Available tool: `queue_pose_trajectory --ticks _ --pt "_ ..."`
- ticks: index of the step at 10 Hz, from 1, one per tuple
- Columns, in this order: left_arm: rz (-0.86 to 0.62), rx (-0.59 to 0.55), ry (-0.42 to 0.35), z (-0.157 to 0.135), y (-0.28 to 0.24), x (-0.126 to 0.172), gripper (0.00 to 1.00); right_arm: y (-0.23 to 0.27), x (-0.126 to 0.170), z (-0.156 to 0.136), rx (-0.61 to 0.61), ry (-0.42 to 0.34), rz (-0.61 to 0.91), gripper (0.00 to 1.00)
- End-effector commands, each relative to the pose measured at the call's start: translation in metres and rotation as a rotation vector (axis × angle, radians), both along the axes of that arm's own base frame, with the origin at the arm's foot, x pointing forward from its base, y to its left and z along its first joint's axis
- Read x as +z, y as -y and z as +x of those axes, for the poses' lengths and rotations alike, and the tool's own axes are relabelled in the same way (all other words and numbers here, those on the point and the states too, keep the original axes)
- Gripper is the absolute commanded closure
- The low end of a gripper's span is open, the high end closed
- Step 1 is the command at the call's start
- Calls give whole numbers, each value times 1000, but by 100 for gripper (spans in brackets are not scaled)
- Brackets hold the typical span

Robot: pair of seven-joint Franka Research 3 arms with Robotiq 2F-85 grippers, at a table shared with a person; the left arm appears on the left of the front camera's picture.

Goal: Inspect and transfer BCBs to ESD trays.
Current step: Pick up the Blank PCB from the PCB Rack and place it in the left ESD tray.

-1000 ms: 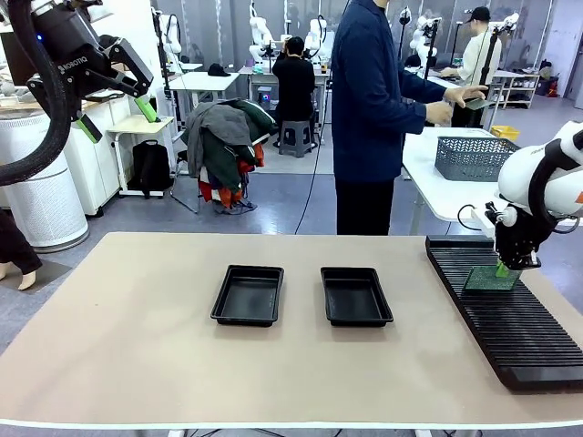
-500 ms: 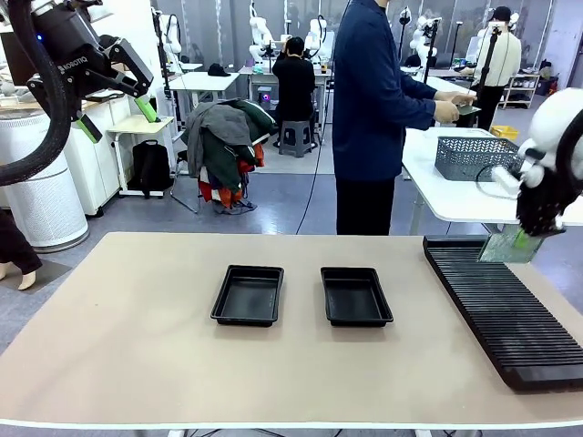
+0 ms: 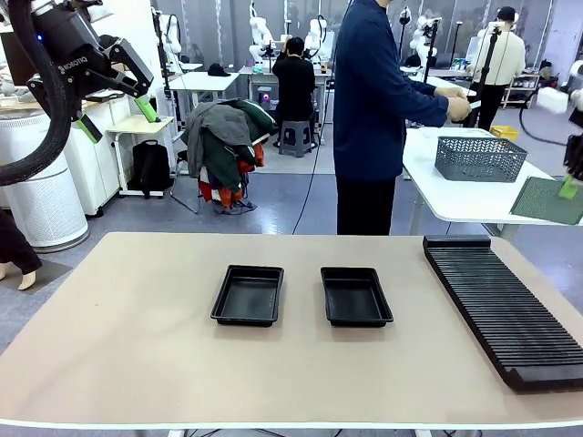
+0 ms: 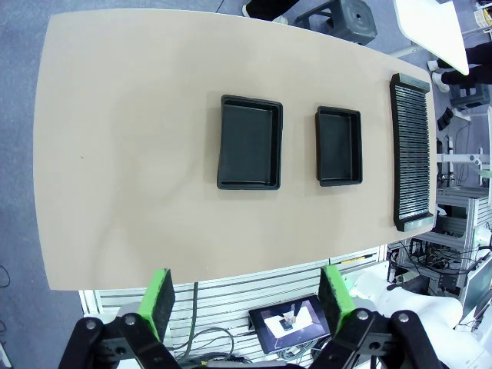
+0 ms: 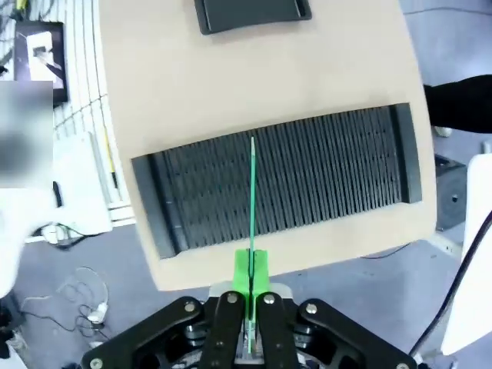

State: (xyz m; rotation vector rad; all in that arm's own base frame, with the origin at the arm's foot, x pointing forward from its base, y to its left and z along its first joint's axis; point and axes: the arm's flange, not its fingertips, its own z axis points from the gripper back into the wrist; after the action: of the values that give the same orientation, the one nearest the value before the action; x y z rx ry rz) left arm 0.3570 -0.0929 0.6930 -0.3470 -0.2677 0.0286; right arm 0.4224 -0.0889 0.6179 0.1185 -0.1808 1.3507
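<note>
We see bright, even overhead light on the table (image 3: 137, 346); the ESD trays (image 3: 248, 296) (image 3: 355, 296) at its middle cast only faint shadows. Both wrist views bow the table's edges; the right one looks soft.

Front camera looks across the table (image 3: 137, 346); both high wrist cameras share its rack (image 3: 501, 309).

Black slotted rack (image 3: 496, 305) lies on tan table (image 3: 137, 346); grey, seemingly mesh basket (image 3: 478, 157) sits beyond
</note>
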Motion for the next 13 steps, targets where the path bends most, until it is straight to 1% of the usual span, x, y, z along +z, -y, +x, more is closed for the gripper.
queue_pose_trajectory --ticks 1,3,5,6,7,13 --pt "0 -5 5 1 -1 -2 0 4 29 -5 -39 3 26 100" --pt "0 -5 5 1 -1 -2 0 8 47 -17 -54 13 9 100" --pt "0 -5 5 1 -1 -2 0 12 54 -23 -61 20 2 100" --pt "0 -5 5 1 -1 -2 0 17 57 -26 -71 37 29 100" --pt "0 -5 5 1 -1 -2 0 14 55 -21 -38 35 8 100" --pt "0 -5 5 1 -1 -2 0 14 55 -21 -38 35 8 100"
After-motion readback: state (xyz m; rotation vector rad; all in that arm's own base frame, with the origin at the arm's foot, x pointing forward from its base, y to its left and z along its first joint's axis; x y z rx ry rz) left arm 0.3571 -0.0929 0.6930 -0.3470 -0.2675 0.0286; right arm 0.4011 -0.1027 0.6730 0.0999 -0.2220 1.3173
